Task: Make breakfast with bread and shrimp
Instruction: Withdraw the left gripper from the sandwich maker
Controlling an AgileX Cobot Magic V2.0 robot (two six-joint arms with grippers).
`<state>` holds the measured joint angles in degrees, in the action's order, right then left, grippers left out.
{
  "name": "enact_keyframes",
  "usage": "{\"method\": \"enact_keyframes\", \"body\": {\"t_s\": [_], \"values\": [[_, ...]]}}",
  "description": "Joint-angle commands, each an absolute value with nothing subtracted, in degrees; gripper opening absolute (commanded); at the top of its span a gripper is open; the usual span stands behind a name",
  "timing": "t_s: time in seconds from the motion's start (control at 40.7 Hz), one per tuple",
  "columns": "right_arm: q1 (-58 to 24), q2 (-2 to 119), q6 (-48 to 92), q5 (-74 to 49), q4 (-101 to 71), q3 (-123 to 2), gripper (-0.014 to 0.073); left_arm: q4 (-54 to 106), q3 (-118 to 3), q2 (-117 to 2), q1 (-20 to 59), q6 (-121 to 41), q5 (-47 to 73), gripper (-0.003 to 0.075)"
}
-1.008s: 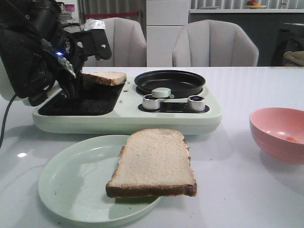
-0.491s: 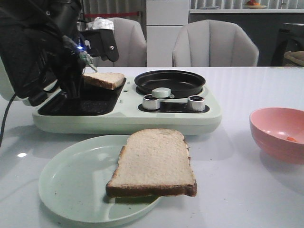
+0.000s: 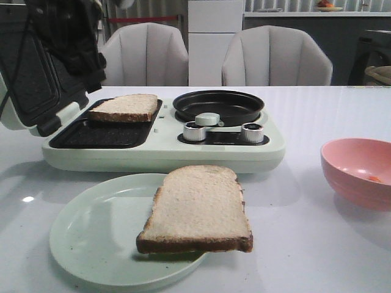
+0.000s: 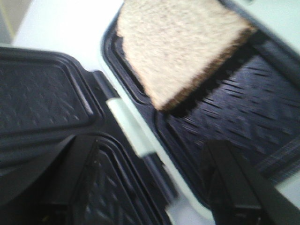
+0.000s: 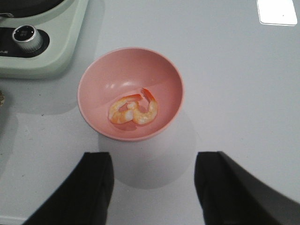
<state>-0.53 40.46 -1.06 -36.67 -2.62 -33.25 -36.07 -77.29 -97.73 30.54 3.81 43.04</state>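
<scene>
Bread slice on grill plate; second slice on plate; shrimp in pink bowl. Left gripper, right gripper: jaws spread, empty.

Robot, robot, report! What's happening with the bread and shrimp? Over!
Both grippers open, empty. One bread slice on grill, lying flat; other slice on plate. Shrimp in pink bowl. Nothing blocking.

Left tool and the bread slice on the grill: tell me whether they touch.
Apart. In the left wrist view the left tool is open and empty, with bare grill plate between its fingers and the bread slice.
</scene>
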Motion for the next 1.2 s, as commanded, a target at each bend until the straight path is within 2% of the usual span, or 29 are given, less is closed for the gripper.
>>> {"method": "enact_keyframes", "body": {"t_s": [0.0,0.172,0.319,0.786,0.983,1.18], "values": [[-0.5,40.7,-1.0,-32.6,-2.6,-34.8,0.0496,-27.5,-79.1,-90.9,30.8,0.0,44.8,0.051],[-0.5,40.7,-1.0,-32.6,-2.6,-34.8,0.0496,-12.6,-78.1,-82.8,30.8,-1.5,48.7,0.051],[-0.5,40.7,-1.0,-32.6,-2.6,-34.8,0.0496,-6.3,-71.2,-74.0,30.8,-1.5,47.6,0.051],[-0.5,40.7,-1.0,-32.6,-2.6,-34.8,0.0496,3.2,-42.4,-45.0,30.8,-1.5,40.4,0.051],[-0.5,40.7,-1.0,-32.6,-2.6,-34.8,0.0496,4.1,-35.9,-35.6,30.8,-1.5,39.8,0.051],[-0.5,40.7,-1.0,-32.4,-2.6,-34.8,0.0496,4.1,-34.2,-31.4,30.8,-1.5,39.6,0.051]]}}
